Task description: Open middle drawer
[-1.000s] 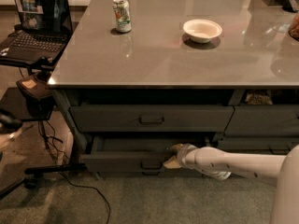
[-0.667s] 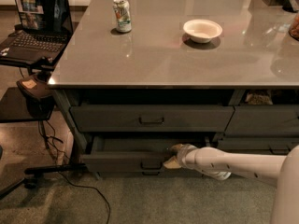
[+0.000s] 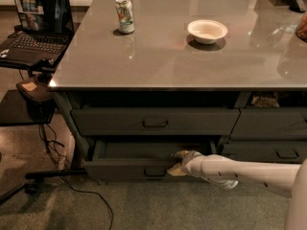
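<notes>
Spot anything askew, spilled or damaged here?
Nothing stands out. The green-and-white drinks can and white round bowl stand upright on the grey tabletop; the dark grey middle drawer is partly out, the gripper at its front edge.

Colour findings:

- Middle drawer (image 3: pixel 120 169): dark grey front, plain, with a darker handle. Interior is a similar grey.
- Gripper (image 3: pixel 176 163): pale tan, located at the right part of the middle drawer's front.
- Arm (image 3: pixel 249 174): white, unpatterned.
- Upper drawer (image 3: pixel 153 121): matching dark grey.
- Countertop (image 3: pixel 192 61): mid grey, glossy, with pale reflections.
- Bowl (image 3: pixel 207 31): off-white.
- Can (image 3: pixel 125 15): white and green print with small red marks.
- Laptop (image 3: pixel 38 32): black, with a lit, multicoloured screen.
- Carpet (image 3: pixel 168 210): dull grey-green.
- Cable (image 3: pixel 81 190): black.
</notes>
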`<state>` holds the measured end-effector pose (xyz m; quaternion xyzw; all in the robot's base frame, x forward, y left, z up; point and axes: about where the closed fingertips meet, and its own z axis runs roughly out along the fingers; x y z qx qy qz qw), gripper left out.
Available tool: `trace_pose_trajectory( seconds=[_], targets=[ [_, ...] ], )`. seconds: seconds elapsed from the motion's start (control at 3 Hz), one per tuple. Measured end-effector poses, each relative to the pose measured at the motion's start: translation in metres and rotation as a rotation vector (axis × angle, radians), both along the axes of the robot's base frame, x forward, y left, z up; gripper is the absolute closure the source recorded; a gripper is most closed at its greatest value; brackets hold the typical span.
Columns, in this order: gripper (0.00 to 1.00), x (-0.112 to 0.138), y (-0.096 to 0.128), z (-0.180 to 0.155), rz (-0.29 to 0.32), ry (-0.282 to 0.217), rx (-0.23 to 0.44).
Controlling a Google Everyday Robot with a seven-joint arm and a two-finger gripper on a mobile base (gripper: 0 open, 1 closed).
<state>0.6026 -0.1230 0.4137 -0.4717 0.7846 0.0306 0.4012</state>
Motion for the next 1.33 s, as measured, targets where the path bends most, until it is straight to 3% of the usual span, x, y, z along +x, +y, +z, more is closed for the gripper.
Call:
trace_pose_trajectory(
  seconds=[1.33],
  targets=[
    [1.00,-0.024,-0.001,0.001,-0.018,-0.009,0.014]
  ],
)
